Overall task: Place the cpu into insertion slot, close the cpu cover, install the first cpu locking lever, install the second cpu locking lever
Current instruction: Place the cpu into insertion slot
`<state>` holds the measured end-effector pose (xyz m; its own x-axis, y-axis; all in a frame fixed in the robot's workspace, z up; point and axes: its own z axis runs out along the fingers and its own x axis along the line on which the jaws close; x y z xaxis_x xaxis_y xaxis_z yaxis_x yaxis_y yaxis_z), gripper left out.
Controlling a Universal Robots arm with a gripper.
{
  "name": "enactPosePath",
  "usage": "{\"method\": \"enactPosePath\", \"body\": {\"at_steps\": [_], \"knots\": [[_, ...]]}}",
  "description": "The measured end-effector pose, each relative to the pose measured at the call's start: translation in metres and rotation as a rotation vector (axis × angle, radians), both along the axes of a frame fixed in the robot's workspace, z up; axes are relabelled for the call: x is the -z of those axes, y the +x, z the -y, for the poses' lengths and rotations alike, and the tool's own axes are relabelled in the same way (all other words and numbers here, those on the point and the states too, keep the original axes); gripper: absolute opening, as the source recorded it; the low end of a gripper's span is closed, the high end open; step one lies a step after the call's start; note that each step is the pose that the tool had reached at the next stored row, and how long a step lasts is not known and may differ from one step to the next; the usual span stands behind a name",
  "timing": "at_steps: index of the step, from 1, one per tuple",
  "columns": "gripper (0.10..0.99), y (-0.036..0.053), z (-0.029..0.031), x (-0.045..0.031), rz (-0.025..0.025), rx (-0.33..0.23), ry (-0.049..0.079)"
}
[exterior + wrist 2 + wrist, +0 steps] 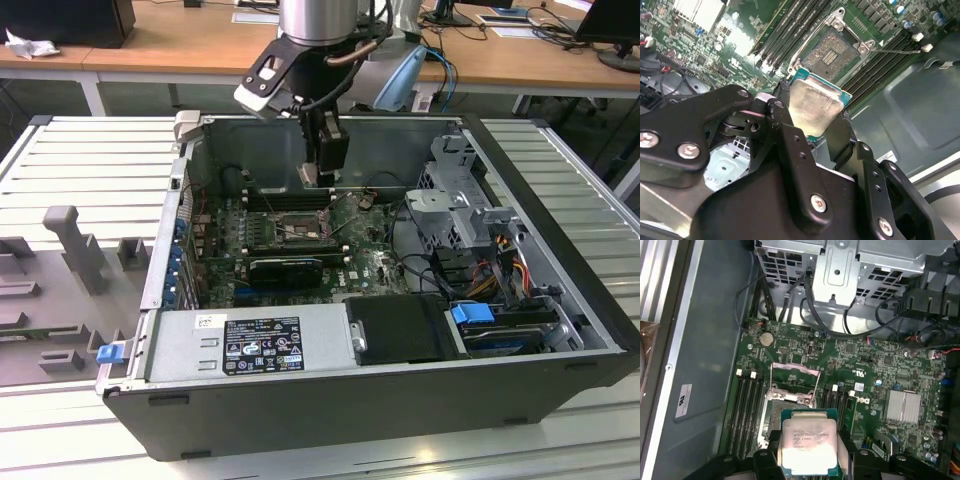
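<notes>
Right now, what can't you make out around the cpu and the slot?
First wrist view: part of the insertion slot, hidden behind the cpu.
Second wrist view: cpu's lower edge, covered by fingers of the gripper.
Both wrist views: cpu's underside, facing away.
Exterior view: detail inside the slot, too small to tell.

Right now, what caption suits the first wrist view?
Black gripper holds square silvery-topped cpu near the open metal-framed insertion slot of a green motherboard.

- The claw (809, 461) grips the cpu (807, 440) between its black fingers, silvery top showing.
- The insertion slot (773, 421) lies just beyond the fingertips, the cpu cover (794, 368) raised.
</notes>
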<state>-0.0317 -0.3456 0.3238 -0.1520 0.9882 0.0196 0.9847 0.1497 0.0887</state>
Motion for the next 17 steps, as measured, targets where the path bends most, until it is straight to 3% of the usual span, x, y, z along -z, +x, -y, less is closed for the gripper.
{"method": "enactPosePath", "body": {"at_steps": [6,11,15,17], "knots": [[0.529,-0.0006,0.0000,0.0138,-0.0004,0.033,0.000],[0.529,-0.0020,-0.0004,0.0291,-0.0015,0.146,-0.001],[0.529,-0.0139,-0.0017,0.0412,-0.0016,0.134,-0.001],[0.529,-0.0142,-0.0045,0.0497,-0.0017,0.120,-0.001]]}}
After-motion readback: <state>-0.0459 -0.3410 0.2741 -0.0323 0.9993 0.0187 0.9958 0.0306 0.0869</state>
